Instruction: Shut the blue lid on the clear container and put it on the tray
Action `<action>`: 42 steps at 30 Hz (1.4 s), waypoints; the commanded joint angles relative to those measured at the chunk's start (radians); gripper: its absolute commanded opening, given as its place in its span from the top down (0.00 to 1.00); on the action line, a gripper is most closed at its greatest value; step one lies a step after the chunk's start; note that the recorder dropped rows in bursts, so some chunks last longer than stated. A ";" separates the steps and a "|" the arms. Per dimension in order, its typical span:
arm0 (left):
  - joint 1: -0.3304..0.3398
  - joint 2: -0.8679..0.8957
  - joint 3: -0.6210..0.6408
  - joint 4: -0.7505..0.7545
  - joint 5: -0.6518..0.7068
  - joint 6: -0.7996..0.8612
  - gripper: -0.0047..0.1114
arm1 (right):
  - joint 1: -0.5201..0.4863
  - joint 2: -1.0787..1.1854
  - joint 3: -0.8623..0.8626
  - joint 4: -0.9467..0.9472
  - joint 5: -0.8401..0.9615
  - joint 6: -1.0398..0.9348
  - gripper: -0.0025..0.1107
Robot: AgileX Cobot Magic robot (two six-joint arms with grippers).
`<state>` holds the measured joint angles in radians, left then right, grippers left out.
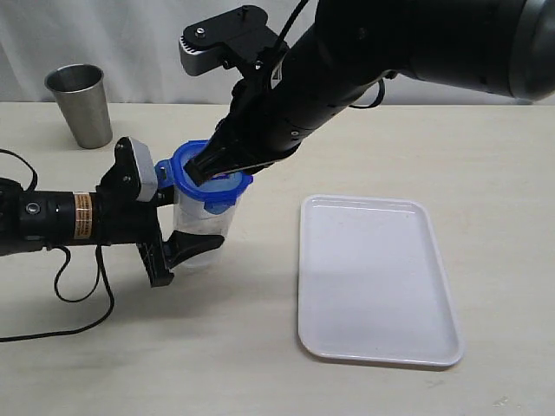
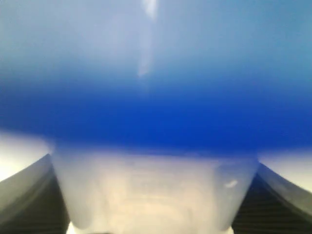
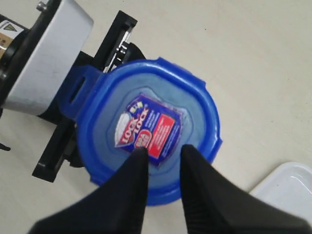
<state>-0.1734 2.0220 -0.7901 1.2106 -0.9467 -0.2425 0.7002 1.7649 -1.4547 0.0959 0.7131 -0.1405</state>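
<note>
**Exterior view, 9 o'clock to 3 o'clock.**

1. Cup [image 1: 80, 104]: steel, upright on the table [image 1: 486, 156], at 10 o'clock from the container and well apart from it.
2. Left gripper [image 1: 184, 224]: brought in level from 9 o'clock. Its fingers [image 2: 29, 200] are closed on the walls of the container, one on each side below the lid.
3. Container [image 1: 199, 236]: clear, upright, with its base on the table. It is held by the left gripper and is not on the tray.
4. Lid [image 1: 224, 188]: blue, seated on the container's mouth with its sticker [image 3: 148, 129] facing up. One tab is seen flared out toward the left gripper. Whether the tabs are snapped down cannot be told.
5. Right gripper [image 3: 163, 148]: lowered from 1 o'clock. Its fingers are set narrowly apart with nothing between them, and the tips are pressed on the lid's top at the sticker's edge.
6. Tray [image 1: 378, 282]: white, flat on the table, at 4 o'clock from the container and near it but not touching. Nothing is carried on it.
</note>
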 commanded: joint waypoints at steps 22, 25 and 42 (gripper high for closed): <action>-0.013 -0.071 -0.003 0.140 -0.078 -0.121 0.96 | -0.006 0.035 0.004 -0.168 0.130 0.097 0.94; -0.013 -0.071 -0.003 0.138 -0.076 -0.121 0.96 | -0.006 0.035 0.004 -0.163 0.147 0.103 0.94; -0.013 -0.071 -0.003 0.138 -0.030 -0.125 0.96 | -0.036 -0.116 0.002 0.112 0.037 0.004 0.78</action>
<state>-0.1843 1.9640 -0.7882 1.3668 -0.9455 -0.3597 0.6675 1.6719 -1.4547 0.0506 0.7711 -0.0219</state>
